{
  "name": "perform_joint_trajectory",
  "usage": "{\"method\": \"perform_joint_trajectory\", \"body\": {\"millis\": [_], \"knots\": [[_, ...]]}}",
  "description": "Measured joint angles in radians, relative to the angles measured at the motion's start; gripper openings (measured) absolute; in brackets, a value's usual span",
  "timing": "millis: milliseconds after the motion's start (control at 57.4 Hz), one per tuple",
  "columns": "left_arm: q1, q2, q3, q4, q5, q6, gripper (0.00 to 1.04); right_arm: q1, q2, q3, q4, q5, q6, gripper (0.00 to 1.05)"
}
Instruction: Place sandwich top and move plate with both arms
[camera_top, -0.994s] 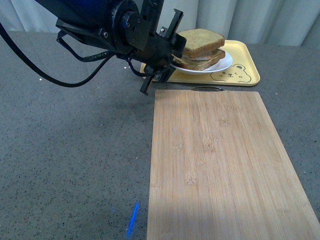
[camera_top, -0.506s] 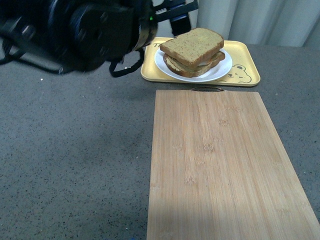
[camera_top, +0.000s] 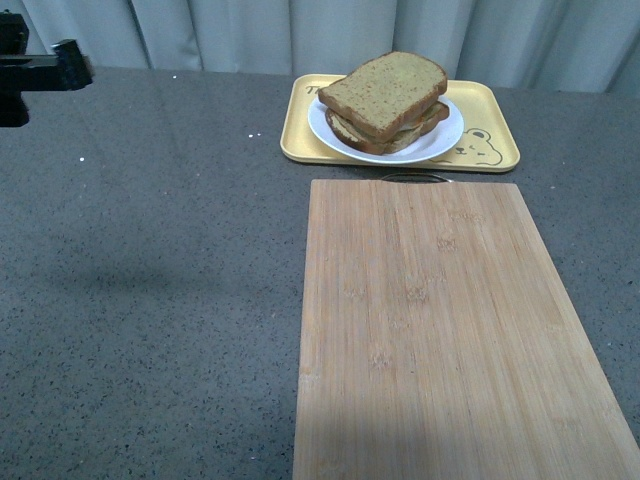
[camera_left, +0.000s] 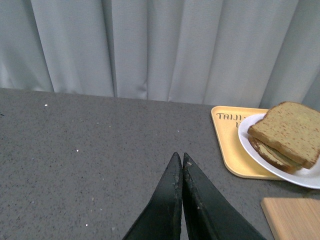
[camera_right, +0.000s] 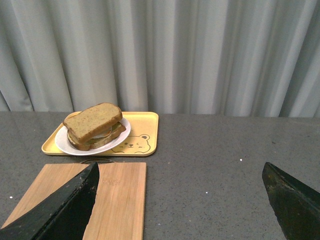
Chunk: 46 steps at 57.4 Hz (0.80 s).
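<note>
The left gripper (camera_left: 181, 159) was pressed closed, empty, above bare table (camera_top: 150, 300). The right gripper (camera_right: 180, 200) gaped wide (holding nothing). The sandwich top (camera_top: 384, 92) capped the sandwich on the plate (camera_top: 445, 137), which sat on the yellow tray (camera_top: 490, 110).

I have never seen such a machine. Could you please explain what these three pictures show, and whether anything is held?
It is a robot with two arms. One picture looks forward from its body; the other two come from cameras on its wrists. On the grey table lie a wooden cutting board and a yellow tray bearing a white plate. The sandwich top already lies on the sandwich. The left pincer is shut and empty; the right pincer is open and holds nothing.
</note>
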Motion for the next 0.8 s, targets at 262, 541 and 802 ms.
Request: {"method": "perform_joint_trajectory", "body": {"millis": [262,541,802], "knots": [[0.083,-0.307,-0.162,-0.136,0.068,0.007,0.04,0.0,0.0,0.0,0.0,0.0,0.0,0.95],[0.139,-0.565,-0.277,-0.287,0.127,0.01,0.04,0.0,0.0,0.0,0.0,0.0,0.0,0.95],[0.214,-0.821,-0.331,-0.486,0.203,0.011,0.04,0.0,0.0,0.0,0.0,0.0,0.0,0.95]]}}
